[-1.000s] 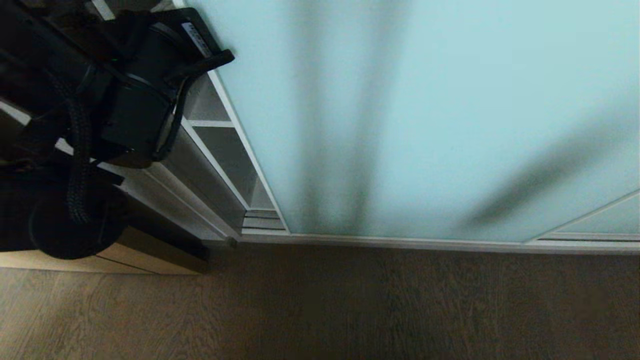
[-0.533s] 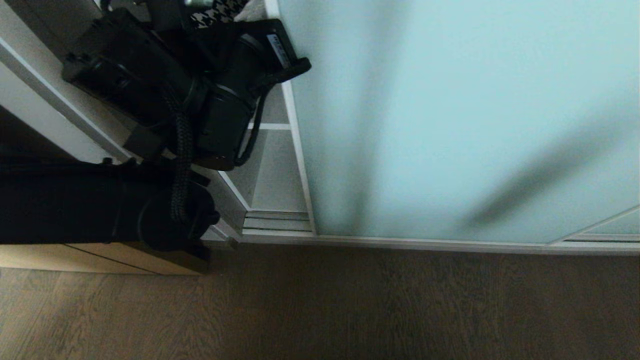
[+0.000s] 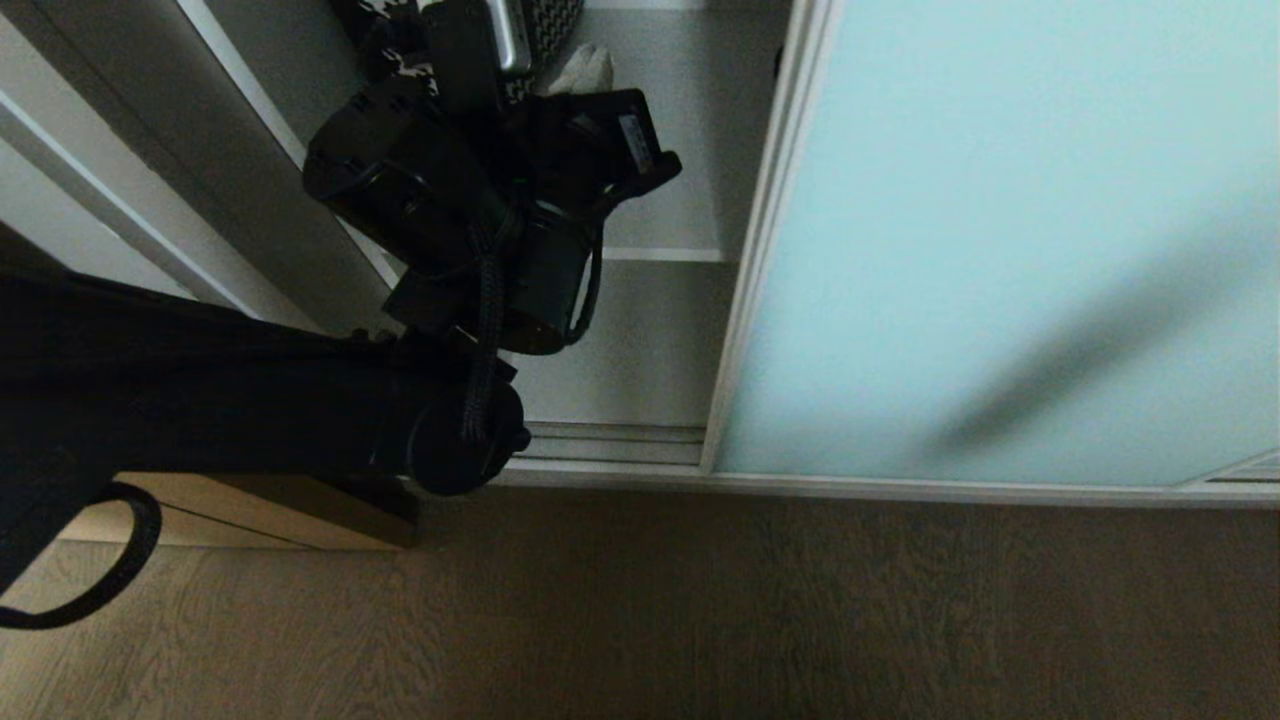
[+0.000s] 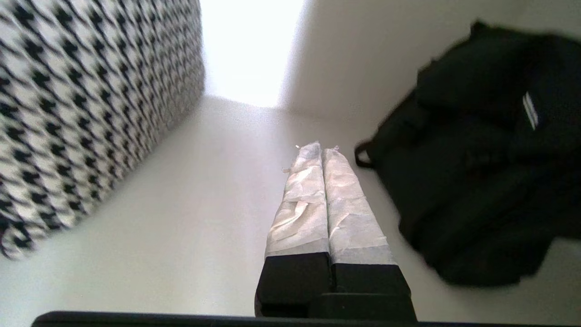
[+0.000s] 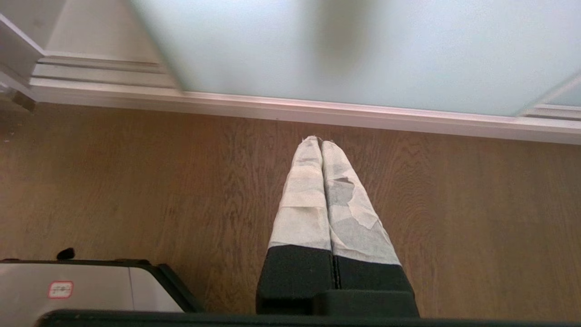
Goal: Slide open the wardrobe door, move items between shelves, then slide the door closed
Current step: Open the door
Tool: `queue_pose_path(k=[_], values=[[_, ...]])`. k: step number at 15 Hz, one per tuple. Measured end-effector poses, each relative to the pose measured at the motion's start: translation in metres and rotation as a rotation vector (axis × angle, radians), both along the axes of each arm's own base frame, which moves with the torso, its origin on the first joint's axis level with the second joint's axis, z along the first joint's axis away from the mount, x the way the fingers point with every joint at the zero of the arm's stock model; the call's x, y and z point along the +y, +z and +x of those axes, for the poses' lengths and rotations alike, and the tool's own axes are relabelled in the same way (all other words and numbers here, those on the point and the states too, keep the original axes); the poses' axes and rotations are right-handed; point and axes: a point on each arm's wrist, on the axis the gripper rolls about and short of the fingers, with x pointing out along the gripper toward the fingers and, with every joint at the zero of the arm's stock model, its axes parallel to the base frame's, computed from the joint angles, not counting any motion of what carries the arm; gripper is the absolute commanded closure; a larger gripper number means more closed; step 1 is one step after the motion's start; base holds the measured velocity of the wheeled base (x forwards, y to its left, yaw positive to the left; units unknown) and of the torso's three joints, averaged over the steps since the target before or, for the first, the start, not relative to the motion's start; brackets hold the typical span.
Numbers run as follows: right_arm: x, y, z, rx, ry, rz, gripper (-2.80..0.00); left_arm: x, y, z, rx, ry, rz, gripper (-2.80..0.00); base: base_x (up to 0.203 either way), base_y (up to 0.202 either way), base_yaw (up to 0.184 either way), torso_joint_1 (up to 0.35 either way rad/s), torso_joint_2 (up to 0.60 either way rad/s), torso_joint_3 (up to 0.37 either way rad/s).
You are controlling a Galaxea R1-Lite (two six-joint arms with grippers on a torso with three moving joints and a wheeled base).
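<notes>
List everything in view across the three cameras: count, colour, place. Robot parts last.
sliding wardrobe door: one, frosted pale aqua glass in a silver frame, slid to the right, wardrobe's left side open.
shelves: light grey-white boards inside the opening.
black bag: one, soft fabric with small white lettering, lying on a shelf.
houndstooth item: one, black-and-white, on the same shelf, opposite the bag.
door track: silver, along the wardrobe's base.
floor: dark wood.
light wood cabinet: one, left of the wardrobe.
left gripper: fingers pressed together, empty, inside the wardrobe between bag and houndstooth item.
right gripper: closed, empty, above the floor.
</notes>
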Motion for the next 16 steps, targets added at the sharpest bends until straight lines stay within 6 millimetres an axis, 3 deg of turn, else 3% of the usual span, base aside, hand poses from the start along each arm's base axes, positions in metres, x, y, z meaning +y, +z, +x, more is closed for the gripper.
queue_pose_path(k=[3,7,11,16], values=[[0.0,0.0,0.0,0.0,0.0,0.0,0.0,0.027,0.021,-0.012,-0.014,0.078,-0.008,0.0,0.0,0.0,0.0,0.0,0.0,0.0],[0.0,0.0,0.0,0.0,0.0,0.0,0.0,0.08,0.011,-0.041,0.117,0.207,0.131,0.0,0.0,0.0,0.0,0.0,0.0,0.0],[0.0,0.0,0.0,0.0,0.0,0.0,0.0,0.135,-0.011,-0.103,0.263,0.299,0.248,0.0,0.0,0.0,0.0,0.0,0.0,0.0],[0.0,0.0,0.0,0.0,0.0,0.0,0.0,0.202,-0.06,-0.192,0.342,0.488,0.248,0.0,0.0,0.0,0.0,0.0,0.0,0.0]])
